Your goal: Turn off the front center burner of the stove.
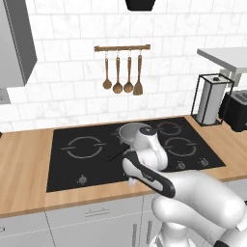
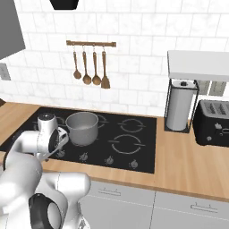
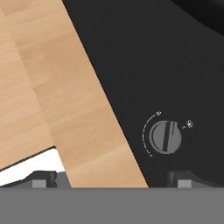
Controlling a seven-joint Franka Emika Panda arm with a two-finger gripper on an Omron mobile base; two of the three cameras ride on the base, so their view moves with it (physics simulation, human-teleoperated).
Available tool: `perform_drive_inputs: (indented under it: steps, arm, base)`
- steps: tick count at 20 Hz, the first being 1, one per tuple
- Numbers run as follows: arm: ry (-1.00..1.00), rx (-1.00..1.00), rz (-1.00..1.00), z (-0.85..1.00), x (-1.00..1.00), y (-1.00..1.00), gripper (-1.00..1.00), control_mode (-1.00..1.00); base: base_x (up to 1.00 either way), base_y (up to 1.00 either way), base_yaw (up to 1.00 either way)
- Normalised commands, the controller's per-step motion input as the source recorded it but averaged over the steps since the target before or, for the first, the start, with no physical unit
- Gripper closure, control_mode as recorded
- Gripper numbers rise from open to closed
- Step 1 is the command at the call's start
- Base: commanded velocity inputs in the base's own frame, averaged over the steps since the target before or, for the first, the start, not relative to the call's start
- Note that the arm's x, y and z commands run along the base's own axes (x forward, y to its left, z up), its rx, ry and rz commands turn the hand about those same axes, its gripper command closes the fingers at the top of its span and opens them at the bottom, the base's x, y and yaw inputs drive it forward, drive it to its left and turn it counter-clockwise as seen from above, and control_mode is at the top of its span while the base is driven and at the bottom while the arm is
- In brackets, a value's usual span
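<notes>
The stove [image 1: 87, 164] is a wide black glass cooktop with white ring markings, set into the wooden counter. In the hand view my gripper [image 3: 113, 180] is open, its two dark fingertips [image 3: 43, 179] far apart and nothing between them. One round grey knob [image 3: 165, 137] with a white arc scale lies on the glass just above the right fingertip, near the stove's front edge. I cannot tell which knob of the row it is. In the base views my hand [image 2: 49, 134] hangs over the front left part of the knob row [image 2: 108, 159], hiding the fingers.
A grey pot [image 2: 82, 127] stands on a middle burner just behind my hand. A paper towel holder [image 2: 180, 105] and a black toaster [image 2: 214, 120] sit on the counter [image 2: 188, 161] to the right. Wooden utensils [image 1: 123, 72] hang on the wall.
</notes>
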Motion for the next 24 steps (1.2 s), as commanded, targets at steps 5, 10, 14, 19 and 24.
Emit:
perform_drive_inputs:
  steps: [5,10,14,19,24]
  arm:
    - [-0.05,0.0,0.06,-0.25,0.0,-0.05,-1.0,-1.0]
    - [-0.1,0.0,0.02,-0.23,0.0,-0.12,-1.0,-1.0]
    - [-0.11,0.0,0.01,-0.25,0.01,-0.16,-1.0,-1.0]
    - [-0.09,0.0,0.0,-0.32,0.0,-0.11,-1.0,-1.0]
    - [-0.07,0.0,0.0,-0.4,0.0,-0.12,-1.0,-1.0]
  base:
    - [0.0,0.0,0.0]
    - [0.0,0.0,0.0]
    - [0.0,0.0,0.0]
    - [0.0,0.0,0.0]
    - [0.0,0.0,0.0]
